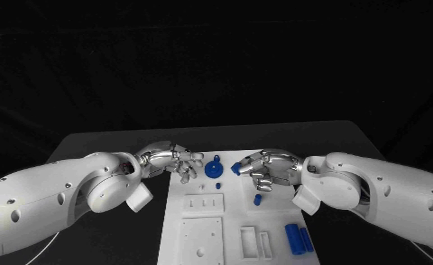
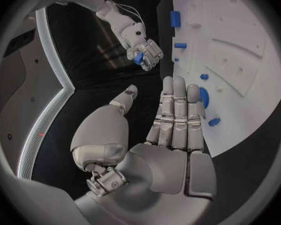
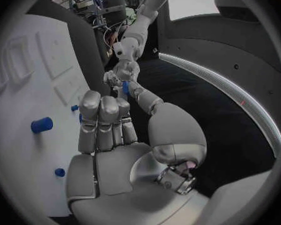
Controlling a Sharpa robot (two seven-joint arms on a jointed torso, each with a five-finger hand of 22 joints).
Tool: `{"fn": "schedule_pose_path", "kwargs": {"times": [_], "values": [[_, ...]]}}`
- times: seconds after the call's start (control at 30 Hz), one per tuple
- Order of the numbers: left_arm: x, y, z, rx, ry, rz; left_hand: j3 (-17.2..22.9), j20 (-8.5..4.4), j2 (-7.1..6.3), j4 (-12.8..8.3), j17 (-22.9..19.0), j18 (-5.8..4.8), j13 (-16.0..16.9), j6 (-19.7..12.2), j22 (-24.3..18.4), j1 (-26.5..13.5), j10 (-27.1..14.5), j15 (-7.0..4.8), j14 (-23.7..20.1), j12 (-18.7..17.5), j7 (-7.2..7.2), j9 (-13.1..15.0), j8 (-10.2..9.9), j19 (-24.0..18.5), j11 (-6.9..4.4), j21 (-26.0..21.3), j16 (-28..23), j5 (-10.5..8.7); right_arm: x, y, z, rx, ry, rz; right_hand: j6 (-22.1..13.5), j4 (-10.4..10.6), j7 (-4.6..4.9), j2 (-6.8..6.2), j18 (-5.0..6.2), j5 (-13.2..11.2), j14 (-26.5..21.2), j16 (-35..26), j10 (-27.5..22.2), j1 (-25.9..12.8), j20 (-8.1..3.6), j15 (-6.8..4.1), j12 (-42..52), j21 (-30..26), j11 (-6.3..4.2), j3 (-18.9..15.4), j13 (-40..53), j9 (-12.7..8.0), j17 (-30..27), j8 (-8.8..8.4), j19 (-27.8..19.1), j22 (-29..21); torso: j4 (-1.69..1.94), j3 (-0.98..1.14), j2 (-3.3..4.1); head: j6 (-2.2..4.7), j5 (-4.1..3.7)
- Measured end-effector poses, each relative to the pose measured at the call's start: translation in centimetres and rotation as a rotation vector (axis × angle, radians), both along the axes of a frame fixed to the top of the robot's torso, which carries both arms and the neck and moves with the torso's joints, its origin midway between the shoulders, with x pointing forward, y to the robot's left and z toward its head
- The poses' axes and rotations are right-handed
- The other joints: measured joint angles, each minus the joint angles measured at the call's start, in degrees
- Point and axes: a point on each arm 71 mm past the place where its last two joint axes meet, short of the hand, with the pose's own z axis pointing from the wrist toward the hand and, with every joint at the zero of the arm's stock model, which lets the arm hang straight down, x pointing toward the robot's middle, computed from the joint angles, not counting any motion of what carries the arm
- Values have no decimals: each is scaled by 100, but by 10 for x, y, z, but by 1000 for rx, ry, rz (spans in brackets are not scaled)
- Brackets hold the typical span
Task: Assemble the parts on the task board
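black worktop (image 1: 108, 143), dark backdrop, white task board (image 1: 230, 227) in the middle running toward the robot.

right hand (image 1: 266, 170) hovers over the board's far end, pinching a small blue peg (image 1: 236, 168) at its fingertips; the left wrist view shows the same blue piece (image 2: 138, 58) held in that hand. left hand (image 1: 176, 164) is at the board's far left corner, fingers partly curled and close together, holding nothing.

blue round disc part (image 1: 214, 170) sits on the board between the two hands, just beside the held peg on its left. likely target for the peg, can't confirm the socket.

loose parts: short blue peg (image 1: 257, 199) mid-board, two blue cylinders (image 1: 298, 237) side by side at the near right, long axes along the board's length.

right hand is nearer to all of them.
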Motion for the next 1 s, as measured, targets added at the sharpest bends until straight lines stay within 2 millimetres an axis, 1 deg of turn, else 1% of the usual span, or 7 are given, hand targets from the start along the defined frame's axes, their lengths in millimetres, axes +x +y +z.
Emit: {"fn": "schedule_pose_path", "kwargs": {"times": [0.17,0.3,0.37,0.57,0.8,0.9,1.0], "values": [[-3,-7,1,31,3,-34,-190,-169,0,103,281,44,384,23,0,0,95,-231,155,491,-23,36,0,171,-96,488,633,0,2,6,-3,-68,-7,0,1,-16,0,0,0,-1,0,0,0,0,-10,0,0,0,0,19,-1,0,0,18,28,0,3,-2,0,-80,50],[-5,-14,2,53,-14,-55,-282,-179,0,195,371,79,681,7,-1,0,-93,-320,154,831,-38,43,-74,181,-110,796,981,0,2,9,-4,-94,-7,3,0,5,0,-1,0,-17,0,0,0,0,-10,0,0,0,0,40,-13,0,0,18,29,0,9,-3,1,-125,69],[-6,-19,3,67,-29,-70,-300,-181,12,256,385,84,791,1,-1,18,-194,-359,193,950,-45,43,-115,223,-99,931,1121,0,2,11,-5,-109,-6,6,0,4,0,-1,0,-17,0,0,14,-1,-9,0,0,0,-13,41,-13,0,0,19,29,0,10,-10,4,-143,75],[-7,-28,5,99,-61,-100,-382,-189,-1,442,386,84,983,-2,-1,96,-345,-424,258,1147,-48,61,-153,232,-107,1196,1412,0,1,17,-7,-145,-4,16,-1,-2,1,-1,0,-18,3,0,21,-1,-19,-2,0,0,-20,64,-20,0,-1,19,58,0,10,-13,10,-203,94],[-7,-33,6,130,-84,-116,-461,-189,-33,699,381,83,1069,-3,-2,173,-417,-427,262,1244,-49,75,-179,232,-119,1338,1591,0,1,21,-7,-168,-1,25,-3,-10,3,-2,0,-39,21,0,22,-1,-19,-19,-1,0,-20,87,-21,-1,4,16,59,0,10,-13,16,-240,101],[-7,-34,6,146,-93,-126,-492,-189,-85,860,346,83,1088,-9,-2,231,-485,-427,263,1244,-55,83,-201,232,-117,1403,1655,1,1,22,-7,-170,3,26,-3,-10,3,-2,0,-39,21,0,23,-1,-19,-19,-1,0,-19,87,-26,-1,4,14,59,0,10,-13,16,-251,76],[-8,-35,6,166,-100,-139,-573,-178,-86,1102,265,78,1088,-10,-2,432,-588,-407,198,1244,-56,96,-239,194,-87,1404,1656,1,0,24,-7,-172,7,29,-4,6,4,-2,0,-40,21,0,23,-1,-19,-19,-1,0,-19,102,-26,-1,4,3,59,0,11,-13,16,-257,51]]}}
